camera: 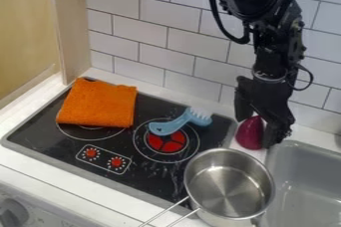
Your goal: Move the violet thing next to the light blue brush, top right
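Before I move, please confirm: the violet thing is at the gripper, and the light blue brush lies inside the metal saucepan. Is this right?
Not quite. The camera view shows the light blue brush lying on the black stovetop, not inside the metal saucepan. The violet thing is at the gripper, as you say.

The hand (257,131) hangs at the violet thing (248,134) near the sink (301,164).
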`<state>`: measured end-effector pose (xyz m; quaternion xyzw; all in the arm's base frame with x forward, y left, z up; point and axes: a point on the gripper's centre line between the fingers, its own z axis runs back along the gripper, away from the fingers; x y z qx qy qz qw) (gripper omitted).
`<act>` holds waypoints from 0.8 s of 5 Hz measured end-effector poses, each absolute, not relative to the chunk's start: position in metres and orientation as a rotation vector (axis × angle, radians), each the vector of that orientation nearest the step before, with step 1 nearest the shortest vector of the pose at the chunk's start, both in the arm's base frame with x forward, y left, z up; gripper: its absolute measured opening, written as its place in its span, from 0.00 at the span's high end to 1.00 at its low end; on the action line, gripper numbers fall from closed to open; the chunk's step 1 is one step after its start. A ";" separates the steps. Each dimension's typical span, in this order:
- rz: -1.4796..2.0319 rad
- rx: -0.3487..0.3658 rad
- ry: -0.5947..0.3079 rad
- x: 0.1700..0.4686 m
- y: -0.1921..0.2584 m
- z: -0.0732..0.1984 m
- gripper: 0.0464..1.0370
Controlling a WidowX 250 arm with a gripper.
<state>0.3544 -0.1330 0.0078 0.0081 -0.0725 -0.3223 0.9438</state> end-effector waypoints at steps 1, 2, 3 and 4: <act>-0.652 0.020 -0.186 0.354 -0.131 0.023 0.04; -0.644 0.034 -0.257 0.351 -0.127 0.051 0.04; -0.620 0.056 -0.300 0.341 -0.118 0.074 0.04; -0.615 0.055 -0.305 0.341 -0.118 0.075 0.04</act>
